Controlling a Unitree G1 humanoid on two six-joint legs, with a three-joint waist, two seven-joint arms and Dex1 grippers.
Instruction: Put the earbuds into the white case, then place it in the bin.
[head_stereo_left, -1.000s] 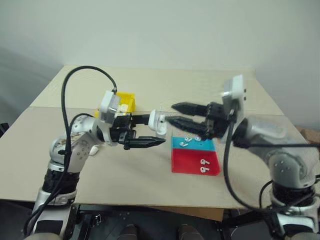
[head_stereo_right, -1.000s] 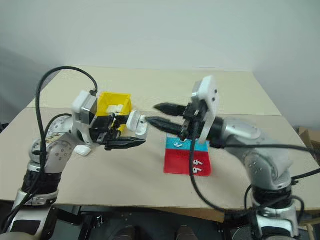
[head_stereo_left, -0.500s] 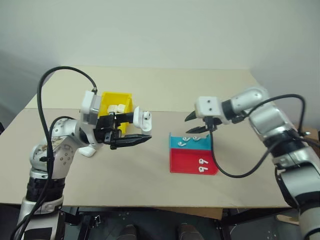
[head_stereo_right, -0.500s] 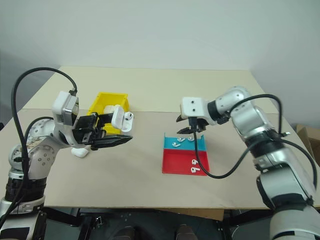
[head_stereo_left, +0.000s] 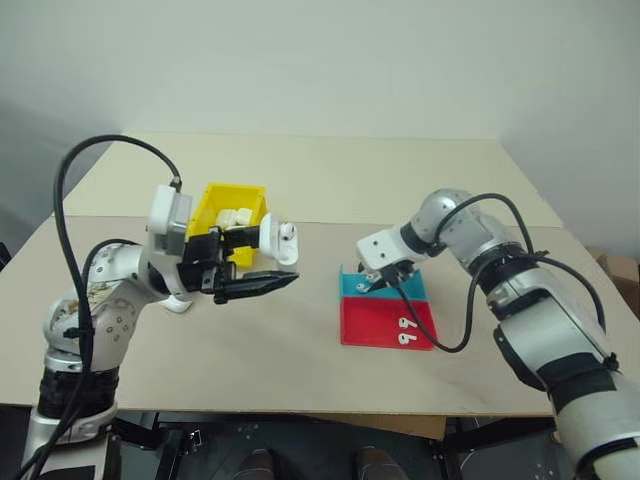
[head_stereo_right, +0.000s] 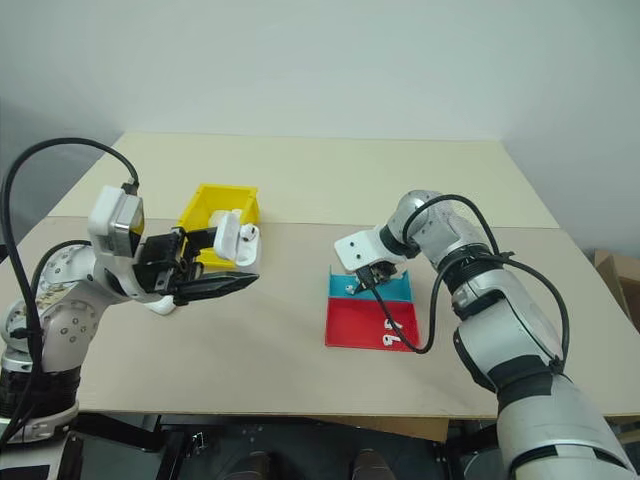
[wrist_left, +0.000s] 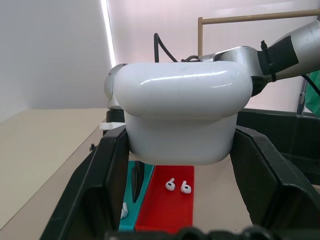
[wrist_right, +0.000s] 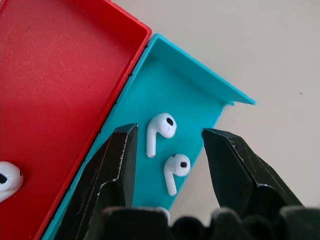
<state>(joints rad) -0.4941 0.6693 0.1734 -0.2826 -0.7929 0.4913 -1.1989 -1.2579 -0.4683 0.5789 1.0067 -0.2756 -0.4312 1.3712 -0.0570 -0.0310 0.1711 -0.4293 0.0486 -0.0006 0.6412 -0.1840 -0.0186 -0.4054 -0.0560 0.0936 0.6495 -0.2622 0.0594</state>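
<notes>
Head views: on the beige worktop (head_stereo_left: 300, 350), the left gripper (head_stereo_left: 262, 262) is clamped on the white case (head_stereo_left: 277, 243), holding it in the air just right of the yellow bin (head_stereo_left: 232, 207), which sits on the left side and has white items inside. A small white object (head_stereo_left: 180, 304) lies on the worktop below the left arm. On the right, the flat teal-and-red tray (head_stereo_left: 388, 310) lies on the worktop; the right gripper (head_stereo_left: 386, 280) points down into its far, teal part. Two earbuds (head_stereo_left: 405, 337) lie in the near, red part.

Left wrist view: the white case (wrist_left: 182, 117) sits pinched between both black fingers (wrist_left: 102, 192), lid open. Past it lie the tray (wrist_left: 167, 210) with a pair of earbuds (wrist_left: 177, 186) on the red part.

Right wrist view: the right gripper (wrist_right: 167, 150) stands partly open, holding nothing, with two earbuds (wrist_right: 167, 147) lying in the teal part between its fingers (wrist_right: 112, 172). Another earbud (wrist_right: 7, 181) lies in the red part (wrist_right: 55, 80).
</notes>
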